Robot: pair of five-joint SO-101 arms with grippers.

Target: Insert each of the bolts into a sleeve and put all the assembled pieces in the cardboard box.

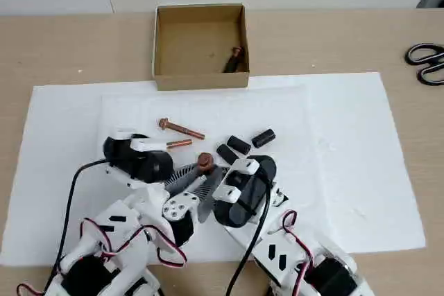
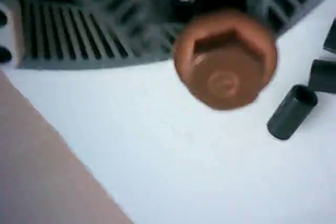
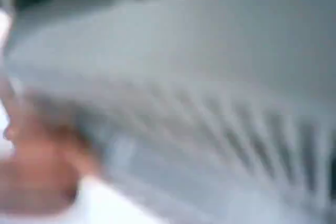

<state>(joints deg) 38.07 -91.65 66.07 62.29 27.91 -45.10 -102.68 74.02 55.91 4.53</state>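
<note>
As bolt stands head-up between left gripper and right gripper, axis seemingly vertical, nearest sleeve lies just beside right gripper; either grip state: cannot tell

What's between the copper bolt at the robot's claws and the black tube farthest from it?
Two other black sleeves, one close to the bolt, one nearer the far sleeve, on the white sheet; the high view shows it.

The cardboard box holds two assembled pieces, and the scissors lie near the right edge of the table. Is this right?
Not quite: the high view shows one assembled piece in the cardboard box, not two. The scissors do lie near the right edge of the table.
</note>
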